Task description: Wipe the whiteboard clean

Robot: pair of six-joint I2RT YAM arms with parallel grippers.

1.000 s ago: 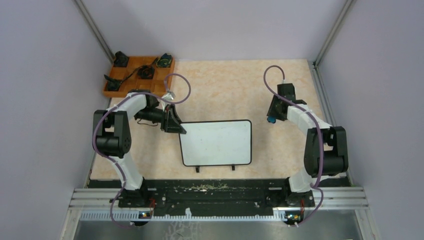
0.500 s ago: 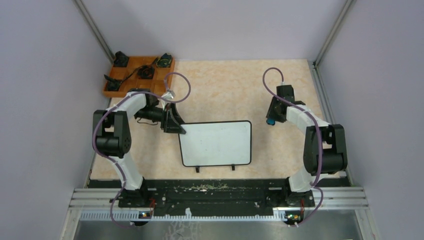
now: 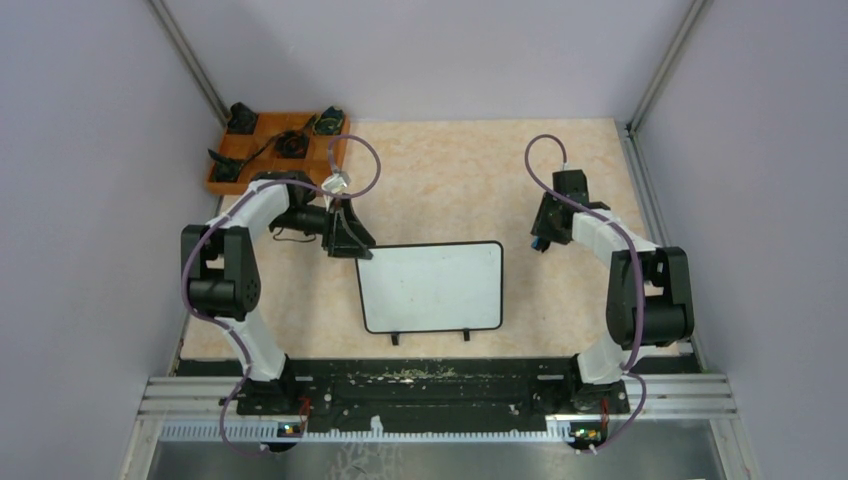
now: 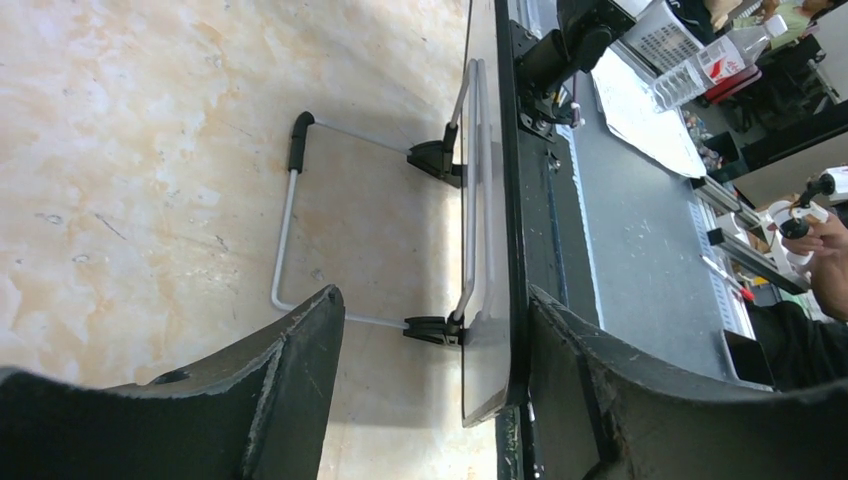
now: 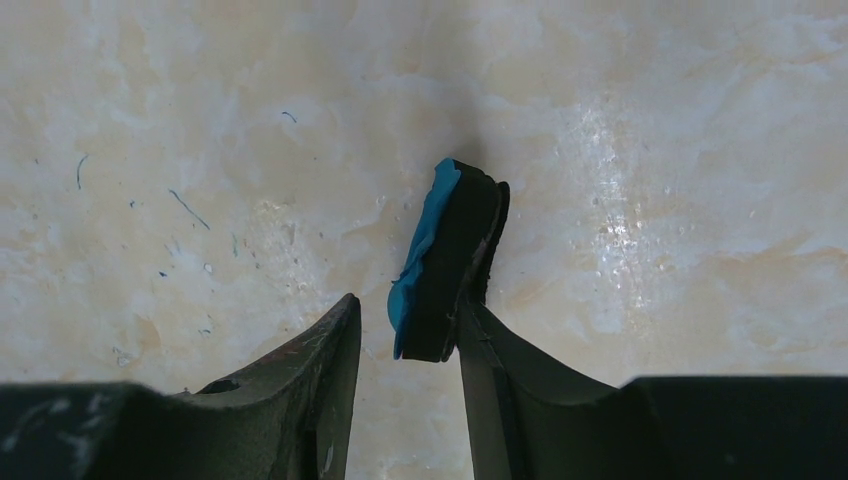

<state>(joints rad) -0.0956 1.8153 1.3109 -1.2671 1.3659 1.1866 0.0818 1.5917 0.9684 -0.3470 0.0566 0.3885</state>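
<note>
The left gripper [image 4: 432, 300] stands spread, straddling the edge of the whiteboard [image 4: 495, 200] at its far left corner, with the board close against one finger. From there the board's long axis runs off to the right. The right gripper [image 5: 408, 305] waits just off the far right corner, jaws apart around a blue-faced eraser [image 5: 450, 250] that touches only one finger. The white face looks blank to me.
</note>
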